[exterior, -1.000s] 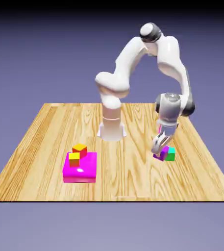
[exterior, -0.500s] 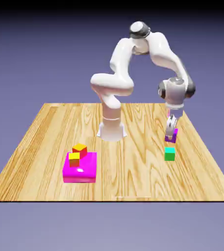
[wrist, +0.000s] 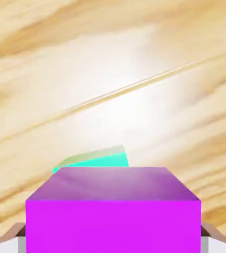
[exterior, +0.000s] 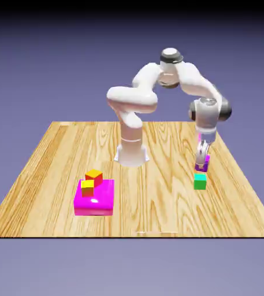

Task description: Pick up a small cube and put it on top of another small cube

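So your gripper (exterior: 201, 161) is clamped on the purple cube (exterior: 202, 164), holding it up off the table (exterior: 53, 167) with the fingers pointing down. In the exterior view the cube hangs just above the green cube (exterior: 200, 182), at about 12 o'clock from it, and there's a visible gap between the two, so they're not touching. From the hand view you get the purple cube (wrist: 113, 210) filling the bottom of the picture, with a grey fingertip (wrist: 20, 238) peeking out on each side of it, pressed against its flanks. Right past its top edge, roughly 11 o'clock from the cube's middle, a sliver of the green cube (wrist: 97, 160) shows its teal top, mostly hidden behind the purple one, with wood grain all around. Over at about 8 o'clock from the robot's base (exterior: 132, 153) in the exterior view you've got the flat magenta block (exterior: 94, 198) lying on the table, well apart from the gripper, with an orange cube (exterior: 94, 176) and a yellow cube (exterior: 87, 188) sitting on top of it, touching each other.
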You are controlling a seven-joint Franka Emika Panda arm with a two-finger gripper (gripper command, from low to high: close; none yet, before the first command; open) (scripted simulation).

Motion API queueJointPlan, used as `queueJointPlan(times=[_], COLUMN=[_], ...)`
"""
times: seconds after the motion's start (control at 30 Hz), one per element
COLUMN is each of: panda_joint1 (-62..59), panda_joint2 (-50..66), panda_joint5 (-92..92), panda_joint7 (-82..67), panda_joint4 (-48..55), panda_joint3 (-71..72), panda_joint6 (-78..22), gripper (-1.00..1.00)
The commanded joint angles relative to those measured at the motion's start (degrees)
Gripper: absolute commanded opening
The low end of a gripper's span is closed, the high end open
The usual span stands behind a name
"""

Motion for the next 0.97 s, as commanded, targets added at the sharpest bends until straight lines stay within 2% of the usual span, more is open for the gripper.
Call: queueJointPlan(times=[0.0,0.17,0.2,0.93], panda_joint1=[-0.2,-1.3,-1.3,3.2], panda_joint2=[-2.1,-12.3,-12.3,31.1], panda_joint5=[1.6,9.3,9.3,-23.2], panda_joint7=[-0.4,-2.1,-2.1,5.3], panda_joint4=[0.1,0.7,0.7,-1.7], panda_joint3=[0.6,3.6,3.6,-9.0], panda_joint6=[-1.6,-9.4,-9.4,23.5], gripper=[-1.00,-1.00,1.00,1.00])
